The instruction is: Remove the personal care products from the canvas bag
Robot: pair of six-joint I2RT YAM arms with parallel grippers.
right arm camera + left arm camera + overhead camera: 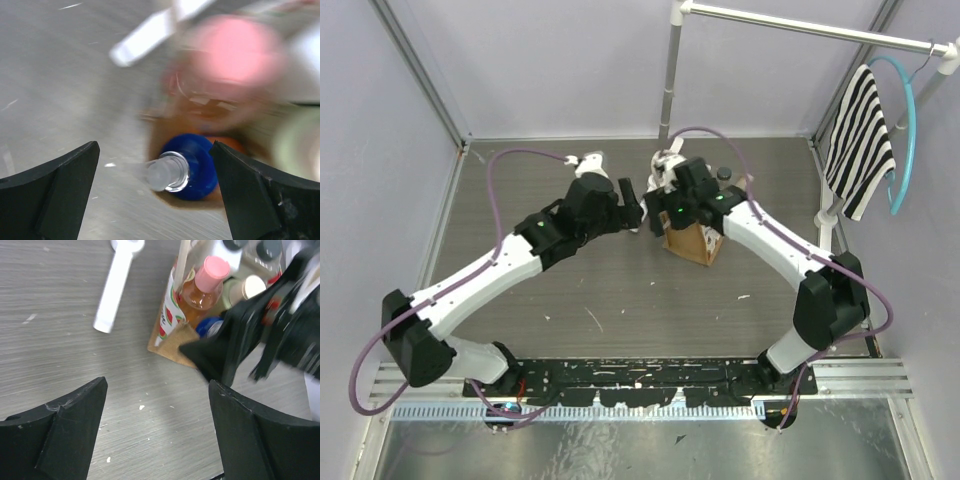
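1 view, right wrist, shows a nozzle (161, 176) on the blue-capped bottle (196, 165).

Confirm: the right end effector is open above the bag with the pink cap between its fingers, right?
No. The right end effector is open above the bag, but the right wrist view shows the blue cap between its fingers.

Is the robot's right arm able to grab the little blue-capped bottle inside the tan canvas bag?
Probably yes. The right gripper hangs open over the blue-capped bottle, its blue cap showing between the fingers, uncovered. The pink-capped peach bottle stands close beside it, so it's tight.
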